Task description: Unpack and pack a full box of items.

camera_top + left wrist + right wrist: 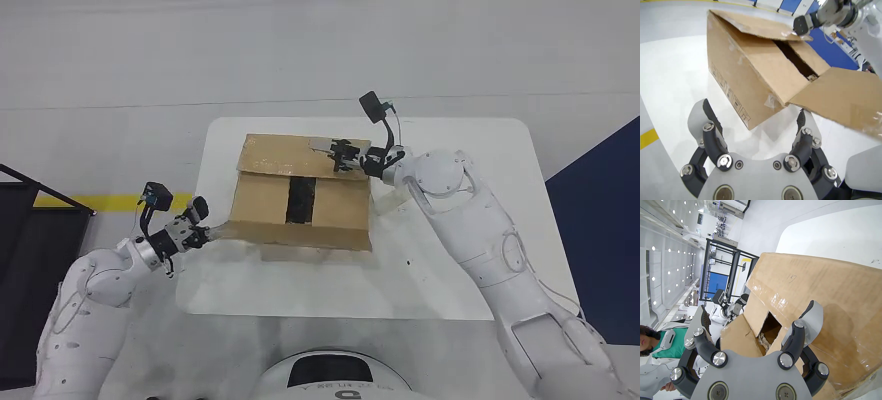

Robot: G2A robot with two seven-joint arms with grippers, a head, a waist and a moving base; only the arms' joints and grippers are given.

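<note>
- Left gripper [200, 226], top view: sits over the table [450, 270] edge, just beside the near left corner of the box [265, 195], fingers spread, nothing held. Across the box, the right gripper [343, 157] is at the far flap [285, 152]. Box is mid-table with its top flaps mostly down and a dark slot [300, 200] between them. Risk: nothing braces the box, so a one-sided tug on a flap could slide or spin it toward the table edge.
- Left wrist view: left gripper [753, 111] is wide open and empty. One fingertip [801, 116] is just under the edge of the near flap [838, 94], which sticks outward. Risk: closing from here probably catches air or only clips the flap corner, and pushing up could crease or tear the cardboard. Loose tape [772, 100] at the box corner could snag a pad. The other arm's pad looks to be resting on the far flap's tip, so lifting both flaps out of step could twist the box.
- Right wrist view: right gripper [758, 308] is wide open and grips nothing. Flap edges lie between its fingers; cannot tell if a pad touches them. Crumpled paper [763, 341] shows through the slot. Risk: closing could grab two flap layers at once and jam the opening. A shallow bite on glossy taped cardboard could slip off mid-lift.
</note>
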